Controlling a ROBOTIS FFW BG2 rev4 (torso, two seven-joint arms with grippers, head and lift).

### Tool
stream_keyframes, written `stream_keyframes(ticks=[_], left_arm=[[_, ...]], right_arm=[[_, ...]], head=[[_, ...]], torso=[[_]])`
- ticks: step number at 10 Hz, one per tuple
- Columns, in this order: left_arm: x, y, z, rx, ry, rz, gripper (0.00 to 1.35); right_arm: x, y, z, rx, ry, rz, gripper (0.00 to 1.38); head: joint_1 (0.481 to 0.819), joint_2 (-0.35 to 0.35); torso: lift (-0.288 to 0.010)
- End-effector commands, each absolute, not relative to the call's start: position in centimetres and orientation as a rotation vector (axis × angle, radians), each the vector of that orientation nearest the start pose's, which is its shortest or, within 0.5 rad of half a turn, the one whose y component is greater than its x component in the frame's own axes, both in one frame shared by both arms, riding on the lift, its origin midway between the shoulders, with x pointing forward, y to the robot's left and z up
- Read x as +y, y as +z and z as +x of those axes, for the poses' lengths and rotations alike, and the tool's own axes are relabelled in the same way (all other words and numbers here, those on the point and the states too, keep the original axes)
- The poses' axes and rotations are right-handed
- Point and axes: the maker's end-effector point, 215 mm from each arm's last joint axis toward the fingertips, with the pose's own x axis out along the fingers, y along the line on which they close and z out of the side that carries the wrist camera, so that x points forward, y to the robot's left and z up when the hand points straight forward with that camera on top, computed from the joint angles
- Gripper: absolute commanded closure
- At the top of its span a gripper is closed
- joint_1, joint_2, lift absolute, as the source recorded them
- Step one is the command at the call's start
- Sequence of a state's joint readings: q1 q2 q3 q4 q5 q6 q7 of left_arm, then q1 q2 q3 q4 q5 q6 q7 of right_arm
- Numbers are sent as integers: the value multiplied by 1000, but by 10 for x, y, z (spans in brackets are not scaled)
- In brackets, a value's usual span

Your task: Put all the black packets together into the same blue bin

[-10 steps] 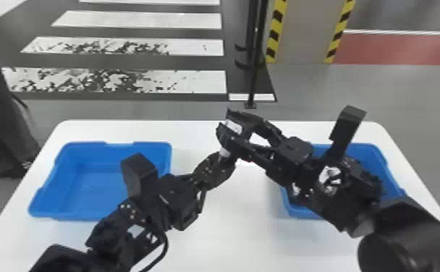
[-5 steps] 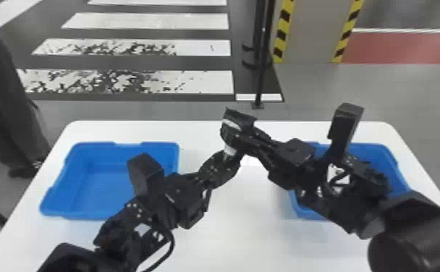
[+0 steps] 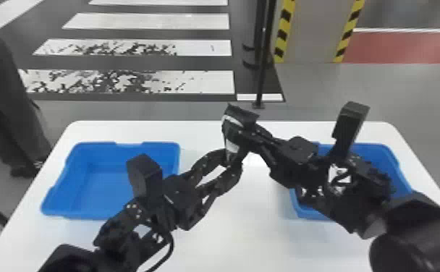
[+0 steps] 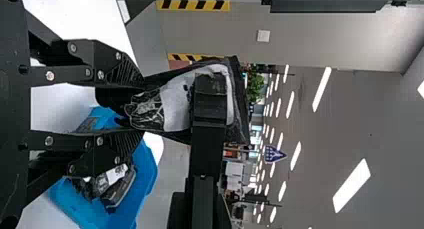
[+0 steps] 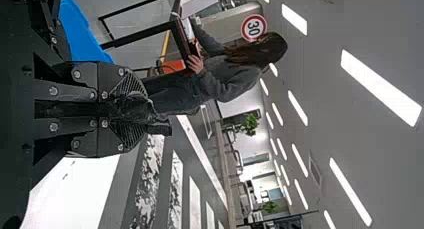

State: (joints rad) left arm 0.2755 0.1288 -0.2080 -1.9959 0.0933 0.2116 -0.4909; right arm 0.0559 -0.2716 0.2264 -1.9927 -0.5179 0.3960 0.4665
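Note:
Above the table's middle, in the head view, my left gripper [image 3: 231, 161] stands open at the lower end of a black packet [image 3: 232, 145] with a white label. My right gripper [image 3: 238, 133] is shut on that packet higher up. In the left wrist view, the packet [image 4: 176, 105] extends past my spread left gripper [image 4: 140, 108], its end between the two fingers. The right wrist view has my right gripper [image 5: 144, 111] shut on the dark packet [image 5: 131, 108]. More black packets [image 4: 118, 185] lie in the right-hand blue bin [image 4: 145, 176], seen in the left wrist view.
The left blue bin [image 3: 96, 181] sits on the white table [image 3: 252, 231] and looks empty inside. My right arm passes over the right blue bin [image 3: 389, 162]. A dark post [image 3: 262, 72] stands beyond the table's far edge.
My left gripper's fingers have opened around the packet's lower end, where they were together before. The right gripper has closed on the packet. The head view has shifted slightly.

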Motion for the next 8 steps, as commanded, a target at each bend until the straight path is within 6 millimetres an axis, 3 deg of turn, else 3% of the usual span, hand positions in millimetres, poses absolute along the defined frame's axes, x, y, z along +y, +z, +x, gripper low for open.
stream_keyframes(ticks=[1,2,4,6,7,8], left_arm=[[34,-330,451,86,-736,-39,98],[37,-330,451,85,-729,-39,124],[46,-334,452,87,-709,-44,130],[54,-337,453,92,-693,-45,130],[58,-339,452,96,-682,-48,130],[63,-344,452,106,-668,-56,130]], right_arm=[[-43,-249,493,49,841,253,1174],[-67,-241,505,18,789,235,1174],[-142,-240,530,-8,633,168,1174],[-212,-263,543,32,495,104,1174],[-234,-282,544,77,454,86,1174],[-240,-300,541,114,443,74,1174]], head=[[695,7],[695,0],[695,-37],[695,-117],[695,-154],[695,-171]], torso=[[-110],[-110],[-110],[-110],[-110],[-110]])
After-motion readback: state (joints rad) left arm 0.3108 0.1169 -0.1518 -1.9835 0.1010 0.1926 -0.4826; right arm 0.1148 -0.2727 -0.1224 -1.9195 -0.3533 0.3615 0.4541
